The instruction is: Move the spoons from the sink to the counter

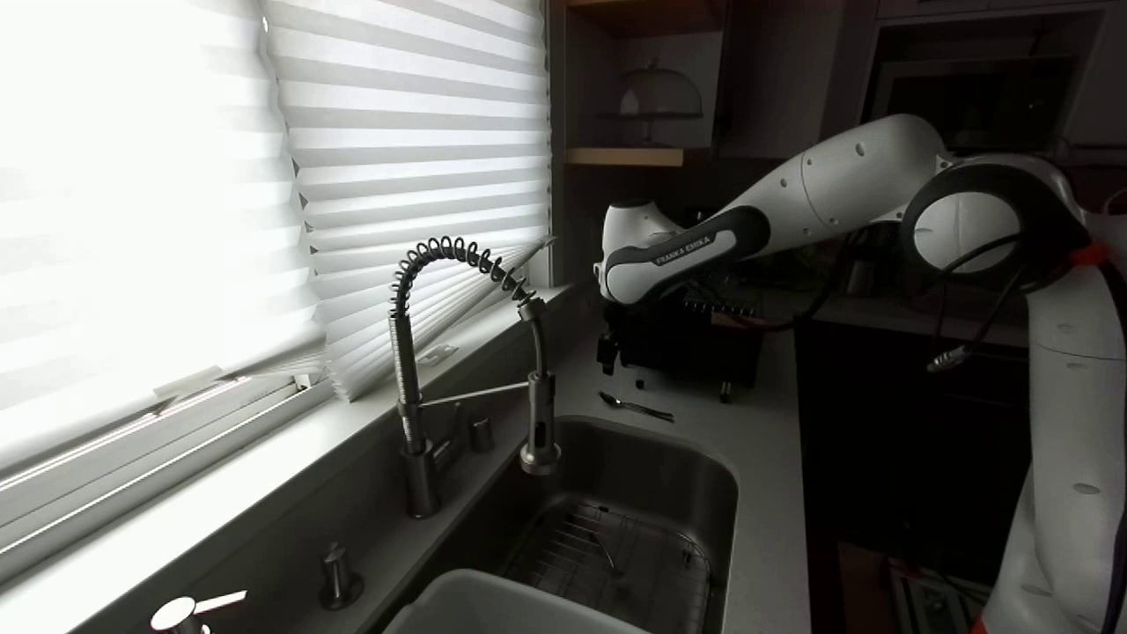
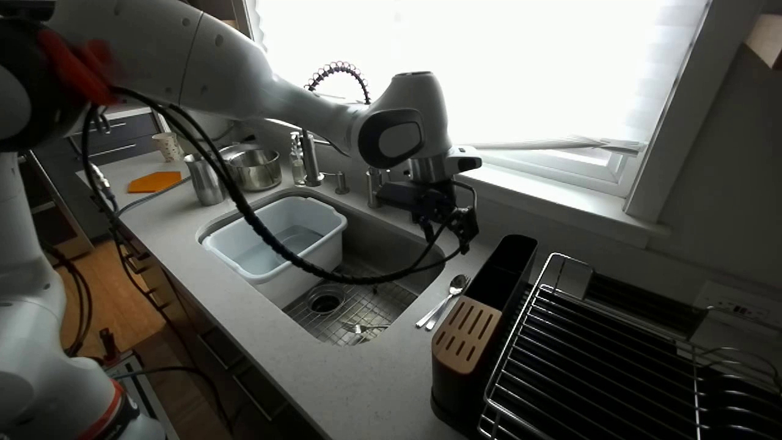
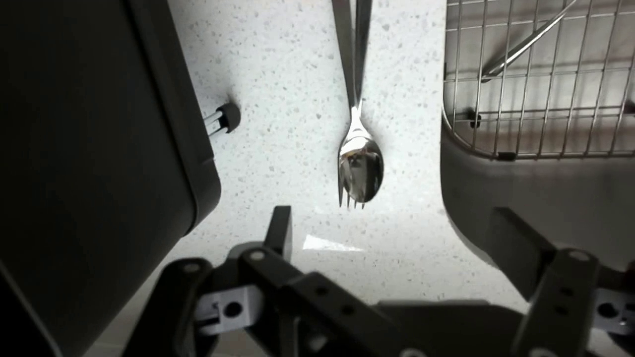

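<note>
A metal spoon (image 3: 363,171) lies on top of a fork (image 3: 342,54) on the pale speckled counter (image 3: 278,124). Spoon (image 2: 457,285) and fork also show beside the sink in both exterior views. Another slender utensil (image 3: 521,49) lies on the wire grid in the steel sink (image 3: 501,198). It shows too in the exterior views (image 2: 361,329) (image 1: 606,550); its head is not clear. My gripper (image 3: 394,215) is open and empty above the counter, its fingers apart, past the fork's tines. In an exterior view the gripper (image 2: 447,235) hangs over the sink's end.
A pale tub (image 2: 299,263) stands in the sink. A spring faucet (image 1: 540,423) arches over the basin. A black holder with a slotted wooden top (image 2: 467,333) and a wire dish rack (image 2: 550,342) stand beside the spoon. Metal pots (image 2: 256,168) stand beyond the sink.
</note>
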`<control>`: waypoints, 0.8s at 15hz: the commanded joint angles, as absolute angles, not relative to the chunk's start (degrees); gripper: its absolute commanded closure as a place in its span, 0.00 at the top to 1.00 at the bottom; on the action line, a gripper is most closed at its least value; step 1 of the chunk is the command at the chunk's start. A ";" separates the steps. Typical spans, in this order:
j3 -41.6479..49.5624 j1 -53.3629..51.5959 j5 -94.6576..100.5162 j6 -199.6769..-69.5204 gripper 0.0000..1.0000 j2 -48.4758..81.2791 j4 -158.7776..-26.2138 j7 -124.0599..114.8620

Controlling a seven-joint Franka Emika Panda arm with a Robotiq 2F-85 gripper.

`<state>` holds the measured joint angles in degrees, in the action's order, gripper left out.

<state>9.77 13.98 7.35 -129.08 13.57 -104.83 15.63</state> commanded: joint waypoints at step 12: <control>11.16 12.54 10.13 -128.66 1.00 5.86 -109.50 -0.06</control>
<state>10.65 12.99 10.27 -128.85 5.78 -109.72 -0.22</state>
